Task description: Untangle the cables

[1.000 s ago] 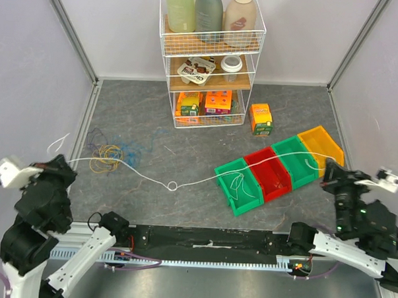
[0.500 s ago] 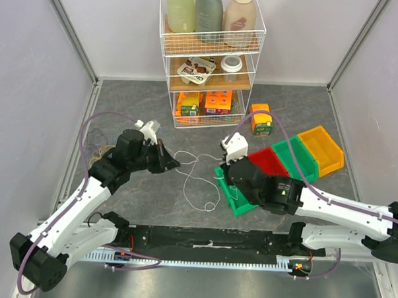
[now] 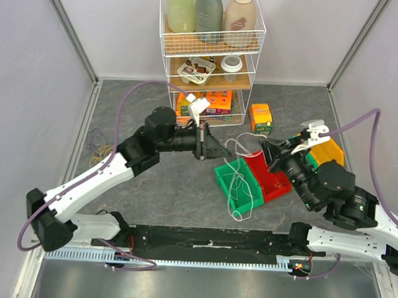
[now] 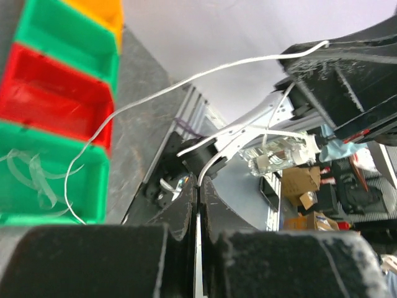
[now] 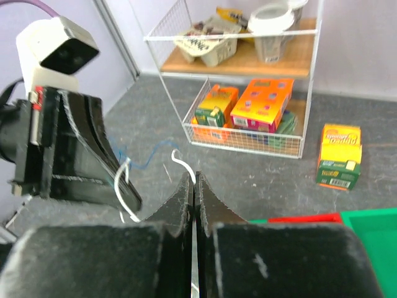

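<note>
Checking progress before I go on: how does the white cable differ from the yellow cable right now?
The white cable is lifted off the table, pinched by the left gripper and right gripper; the yellow cable lies on it near the left wall, untouched. The white cable is one long strand sagging into the near green bin; the yellow cable sits in small loops. Both are thin, flexible wires.

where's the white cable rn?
Top view, mid-table: the white cable runs between the left gripper and right gripper, both shut on it, its slack dangling over the leftmost green bin, next to the red bin.
</note>
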`<state>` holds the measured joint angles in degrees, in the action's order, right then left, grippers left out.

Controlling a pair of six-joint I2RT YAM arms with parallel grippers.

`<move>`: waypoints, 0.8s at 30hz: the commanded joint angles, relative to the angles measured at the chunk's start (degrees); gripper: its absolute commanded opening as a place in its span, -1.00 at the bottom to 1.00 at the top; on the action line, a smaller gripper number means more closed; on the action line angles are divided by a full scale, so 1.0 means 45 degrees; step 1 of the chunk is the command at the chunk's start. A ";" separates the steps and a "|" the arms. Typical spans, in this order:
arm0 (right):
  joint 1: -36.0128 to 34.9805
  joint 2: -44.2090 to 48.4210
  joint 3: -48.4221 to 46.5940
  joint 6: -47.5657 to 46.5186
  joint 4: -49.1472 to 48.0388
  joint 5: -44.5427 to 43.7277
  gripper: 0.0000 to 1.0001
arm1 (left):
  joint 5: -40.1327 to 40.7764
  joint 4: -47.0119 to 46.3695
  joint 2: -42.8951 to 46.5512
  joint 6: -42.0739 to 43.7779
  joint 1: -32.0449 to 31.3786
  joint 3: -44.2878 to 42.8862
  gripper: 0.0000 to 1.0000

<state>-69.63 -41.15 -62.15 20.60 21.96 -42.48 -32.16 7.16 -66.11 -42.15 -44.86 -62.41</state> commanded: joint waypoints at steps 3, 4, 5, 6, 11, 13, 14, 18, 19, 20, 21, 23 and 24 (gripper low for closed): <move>0.0004 -0.0154 -0.0994 -0.1042 -0.0094 -0.1008 -1.00 | 0.0582 -0.0693 -0.1734 0.0109 -0.1320 -0.3199 -0.97; 0.0004 -0.0153 -0.0878 -0.1139 -0.0094 -0.1241 -1.00 | 0.0894 -0.0538 -0.1851 0.0244 -0.1301 -0.3240 -0.96; 0.0004 -0.0153 -0.0664 -0.1160 -0.0113 -0.1437 -1.00 | 0.1381 -0.0246 -0.2007 0.0381 -0.1320 -0.3240 -0.96; 0.0023 -0.0153 -0.0449 -0.1121 -0.0152 -0.1690 -1.00 | 0.1830 0.0105 -0.2202 0.0499 -0.1301 -0.3201 -0.96; 0.0004 -0.0192 0.1794 -0.0712 -0.1494 -0.1791 -1.00 | 0.3765 0.1924 -0.3413 0.0851 -0.1300 -0.2559 -0.96; 0.0023 -0.0367 0.3256 -0.0244 -0.2103 -0.1732 -1.00 | 0.4506 0.1712 -0.3668 0.0851 -0.1301 -0.1799 -0.97; 0.0062 -0.0658 0.3709 0.0125 -0.2222 -0.1751 -1.00 | 0.4742 0.1652 -0.3940 0.0871 -0.1300 -0.1543 -0.96; 0.0568 -0.1597 0.5078 0.2545 -0.1445 -0.2046 -1.00 | 0.4786 0.1593 -0.5169 0.0929 -0.1320 -0.1033 -0.96; 0.0744 -0.1695 0.5235 0.3344 -0.1093 -0.1909 -1.00 | 0.4629 0.1593 -0.5618 0.0891 -0.1359 -0.1033 -0.96; 0.0978 -0.1735 0.5430 0.4029 -0.0800 -0.1599 -1.00 | 0.4454 0.1612 -0.6009 0.0832 -0.1417 -0.1072 -0.96; 0.1193 -0.1697 0.5684 0.4422 -0.0720 -0.1170 -1.00 | 0.4375 0.1574 -0.6380 0.0793 -0.1514 -0.1072 -0.96; 0.1778 -0.1657 0.6075 0.5127 -0.0564 -0.0252 -1.00 | 0.4490 0.1593 -0.7064 0.0734 -0.1787 -0.1208 -0.96; 0.2071 -0.1696 0.6193 0.5516 -0.0447 0.0042 -1.00 | 0.4530 0.1612 -0.7358 0.0695 -0.1905 -0.1305 -0.96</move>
<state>-64.10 -49.93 -35.62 33.74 18.98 -46.83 -12.80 14.94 -95.42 -40.16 -51.24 -67.09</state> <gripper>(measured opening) 0.010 0.029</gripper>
